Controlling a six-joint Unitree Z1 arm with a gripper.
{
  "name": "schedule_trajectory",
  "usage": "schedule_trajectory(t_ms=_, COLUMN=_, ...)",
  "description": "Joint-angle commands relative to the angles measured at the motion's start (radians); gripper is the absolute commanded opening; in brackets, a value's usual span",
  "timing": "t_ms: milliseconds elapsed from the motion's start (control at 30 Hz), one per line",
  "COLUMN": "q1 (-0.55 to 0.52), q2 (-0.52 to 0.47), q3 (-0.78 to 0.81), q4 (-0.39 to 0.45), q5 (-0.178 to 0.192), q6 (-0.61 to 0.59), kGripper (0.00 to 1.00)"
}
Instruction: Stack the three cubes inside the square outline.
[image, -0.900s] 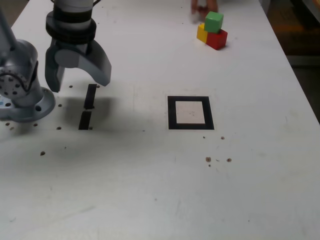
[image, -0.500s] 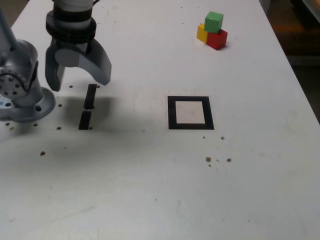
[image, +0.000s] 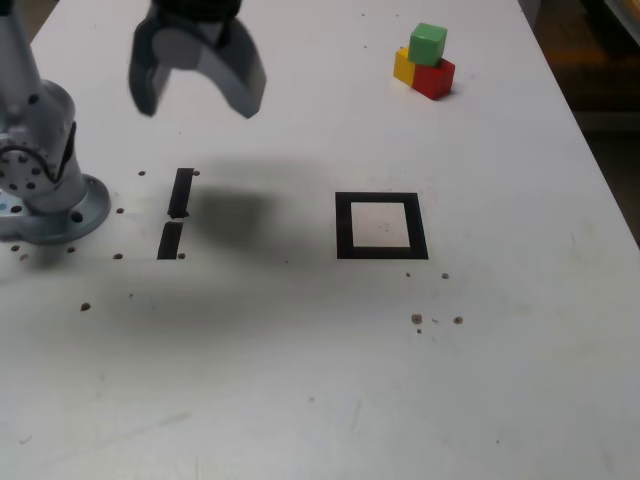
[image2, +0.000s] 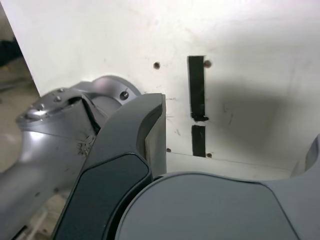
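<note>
Gripper (image: 205, 95) wide open, shifted toward the exterior view's right
Blurred there, it seems empty; the green (image: 428, 44), yellow (image: 404, 66) and red cubes (image: 434, 79) haven't moved.

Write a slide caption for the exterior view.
Open grey gripper above white table; green cube atop yellow and red cubes.

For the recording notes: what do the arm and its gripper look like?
The arm is silvery grey, with a round bolted base and a dark cable looping along it. The gripper has thick, curved, smooth grey jaws; close up, one side shows a darker panel with a black seam.
</note>
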Motion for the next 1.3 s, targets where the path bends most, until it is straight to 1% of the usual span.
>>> schedule_trajectory(t_ms=0, q1=0.001, q2=0.043, q3=-0.419, q4=0.033, q5=0.015, q6=0.032, kGripper=0.99)
schedule_trajectory(t_ms=100, q1=0.001, q2=0.105, q3=-0.564, q4=0.069, q5=0.035, q6=0.093, kGripper=0.99)
schedule_trajectory(t_ms=267, q1=0.009, q2=0.215, q3=-0.754, q4=0.106, q5=0.071, q6=0.197, kGripper=0.99)
schedule_trajectory(t_ms=367, q1=0.02, q2=0.288, q3=-0.857, q4=0.116, q5=0.109, q6=0.267, kGripper=0.99)
schedule_trajectory(t_ms=533, q1=0.054, q2=0.352, q3=-0.955, q4=0.116, q5=0.189, q6=0.351, kGripper=0.99)
schedule_trajectory(t_ms=633, q1=0.093, q2=0.383, q3=-0.996, q4=0.113, q5=0.212, q6=0.394, kGripper=0.99)
schedule_trajectory(t_ms=767, q1=0.149, q2=0.438, q3=-1.056, q4=0.113, q5=0.213, q6=0.448, kGripper=0.99)
schedule_trajectory(t_ms=833, q1=0.174, q2=0.473, q3=-1.09, q4=0.114, q5=0.202, q6=0.473, kGripper=0.99)
schedule_trajectory(t_ms=967, q1=0.218, q2=0.553, q3=-1.174, q4=0.117, q5=0.165, q6=0.52, kGripper=0.99)
schedule_trajectory(t_ms=1067, q1=0.245, q2=0.599, q3=-1.223, q4=0.118, q5=0.153, q6=0.548, kGripper=0.99)
schedule_trajectory(t_ms=1133, q1=0.261, q2=0.621, q3=-1.241, q4=0.119, q5=0.158, q6=0.566, kGripper=0.99)
schedule_trajectory(t_ms=1267, q1=0.289, q2=0.653, q3=-1.245, q4=0.119, q5=0.184, q6=0.593, kGripper=0.99)
